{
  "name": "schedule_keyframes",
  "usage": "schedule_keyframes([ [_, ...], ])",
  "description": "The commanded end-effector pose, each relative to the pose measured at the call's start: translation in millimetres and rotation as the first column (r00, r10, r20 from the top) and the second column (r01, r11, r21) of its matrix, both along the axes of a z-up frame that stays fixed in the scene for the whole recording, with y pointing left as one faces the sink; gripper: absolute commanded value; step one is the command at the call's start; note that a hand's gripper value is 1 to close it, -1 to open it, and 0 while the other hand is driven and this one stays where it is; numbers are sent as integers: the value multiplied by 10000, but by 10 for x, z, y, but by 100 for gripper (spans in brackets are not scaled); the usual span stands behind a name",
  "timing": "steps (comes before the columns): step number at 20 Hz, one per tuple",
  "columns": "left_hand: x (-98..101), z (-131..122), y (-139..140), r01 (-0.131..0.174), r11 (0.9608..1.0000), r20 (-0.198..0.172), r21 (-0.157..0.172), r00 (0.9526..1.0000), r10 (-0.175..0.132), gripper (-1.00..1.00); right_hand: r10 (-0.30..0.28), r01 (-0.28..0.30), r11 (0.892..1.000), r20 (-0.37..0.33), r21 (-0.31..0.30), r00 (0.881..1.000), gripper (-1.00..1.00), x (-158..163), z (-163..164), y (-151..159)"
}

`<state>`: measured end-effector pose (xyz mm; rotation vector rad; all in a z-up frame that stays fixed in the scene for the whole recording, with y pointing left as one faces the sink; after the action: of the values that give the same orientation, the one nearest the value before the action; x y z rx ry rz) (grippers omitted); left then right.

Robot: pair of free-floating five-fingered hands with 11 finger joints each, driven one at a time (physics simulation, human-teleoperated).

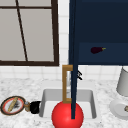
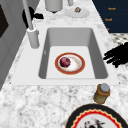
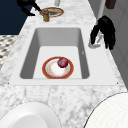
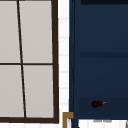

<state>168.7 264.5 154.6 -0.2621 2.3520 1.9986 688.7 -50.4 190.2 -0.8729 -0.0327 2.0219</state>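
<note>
Cabinetry comes first for you: a dark blue wall cabinet [image 1: 105, 25] hangs above the counter's right half, its door [image 1: 73, 50] swung out edge-on with a brass handle. Below it you have the white rectangular sink basin [image 2: 70, 35], and a glossy red ball [image 1: 67, 116] sits low in the front view before it. On the left counter lies a round patterned plate with a black and red rim [image 1: 3, 106]; inside the basin lies a white plate with an orange-red rim [image 2: 81, 65].

Your left hand [image 2: 117, 55] floats over the counter's front edge with fingers spread and straight, holding nothing, near the small amber jar with a grey lid [image 2: 102, 93]. Your right hand [image 3: 106, 28] hangs beside the grey faucet [image 2: 31, 30], fingers drooping loosely; you cannot tell whether they touch it.

A dark red round fruit [image 2: 65, 62] rests on the basin's plate, and a small dark purple eggplant [image 1: 97, 50] lies on the cabinet's lower shelf
</note>
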Motion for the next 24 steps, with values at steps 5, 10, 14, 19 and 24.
schedule_keyframes([
  [5, 0, 0, 0, 0, 10000, 0, 0, 10000, 0, 0, 33, -24, 9731, -35, 2302, 10000, -100, -39, 30, -187],
  [10, 0, 0, 0, 0, 10000, 0, 0, 10000, 0, 0, 13, 9, 9361, -60, 3518, 10000, -100, -65, 70, -296],
  [14, 0, 0, 0, 0, 10000, 0, 0, 10000, 0, 0, 286, -238, 9484, -106, 3160, 9995, -100, -64, 44, -306],
  [19, 0, 0, 0, 0, 10000, 0, 0, 10000, 0, 0, 40, 3, 9484, -129, 3169, 9999, -100, -22, 76, -343],
  [24, 0, 0, 0, 0, 10000, 0, 0, 10000, 0, 0, -87, 21, 9503, 199, 3112, 9998, -100, -29, 111, -428],
])
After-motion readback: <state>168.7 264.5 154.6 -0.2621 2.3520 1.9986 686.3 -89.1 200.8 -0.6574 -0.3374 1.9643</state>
